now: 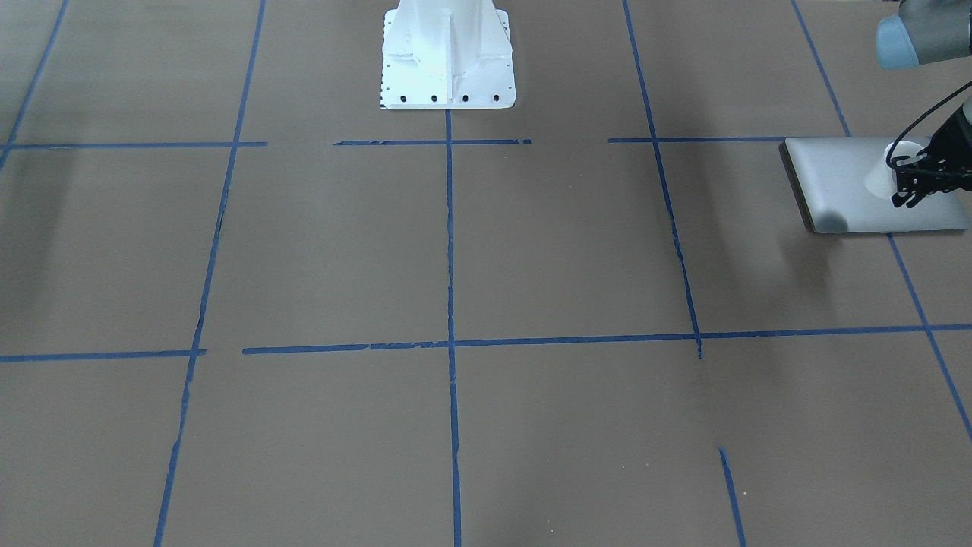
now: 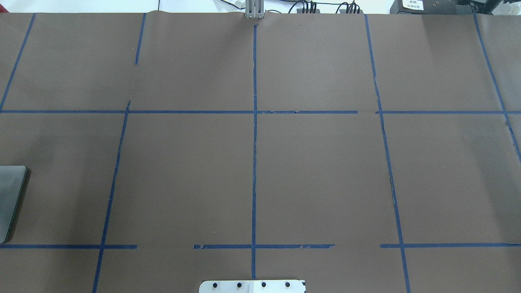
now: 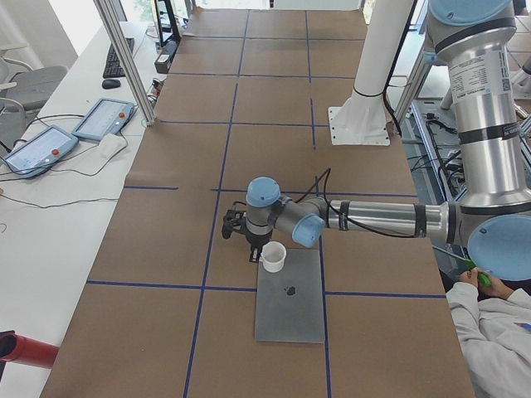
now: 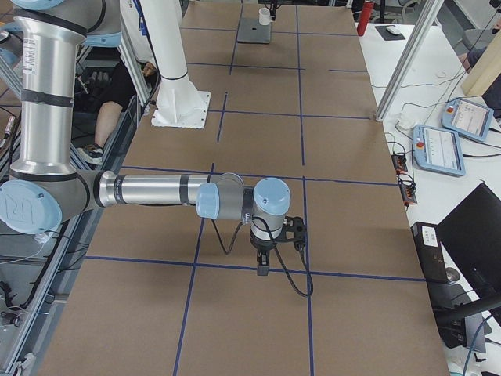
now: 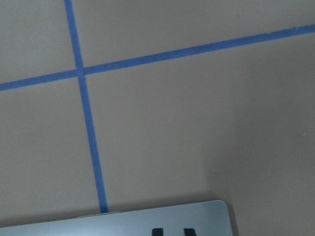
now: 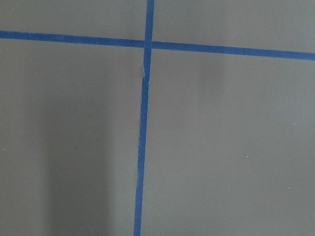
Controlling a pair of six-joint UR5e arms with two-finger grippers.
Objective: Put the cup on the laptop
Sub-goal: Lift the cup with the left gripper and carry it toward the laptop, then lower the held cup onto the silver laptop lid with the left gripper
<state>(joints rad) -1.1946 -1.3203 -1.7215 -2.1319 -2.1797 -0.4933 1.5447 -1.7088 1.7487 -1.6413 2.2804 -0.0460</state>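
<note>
Blocking the view: in the front-facing view the left gripper (image 1: 908, 194) covers most of the cup (image 1: 878, 179), and only a white patch shows beside the dark fingers.
Left gripper's hold: I cannot tell whether the jaws clasp the cup or stand loose. In the left side view the fingers sit right against the cup's side. The left wrist view shows two dark fingertips at its lower edge.
Cut off: the overhead view catches just one corner strip of the laptop (image 2: 10, 195) at its left edge.
Handle: too small to make out in any view.
Laptop: closed and lying flat at the robot's left end of the table (image 1: 531, 251), with a dark logo at the middle of the lid.
Cup: upright over the laptop lid with its mouth up.
Cup's inside: only plain white shows.
Surface: a brown covering with a grid of blue tape lines (image 1: 450, 251).
Robot base (image 1: 446, 61): a white pedestal bolted down at the table's edge, midway along.
Right gripper (image 4: 262, 268): it shows only in the right side view, pointing down above a tape line, well apart from the laptop. Whether it is open or closed cannot be told.
Room: a white bench runs alongside, carrying two blue-framed tablets (image 3: 104, 118). A person (image 3: 494, 332) in light clothes sits by the robot's left arm.
</note>
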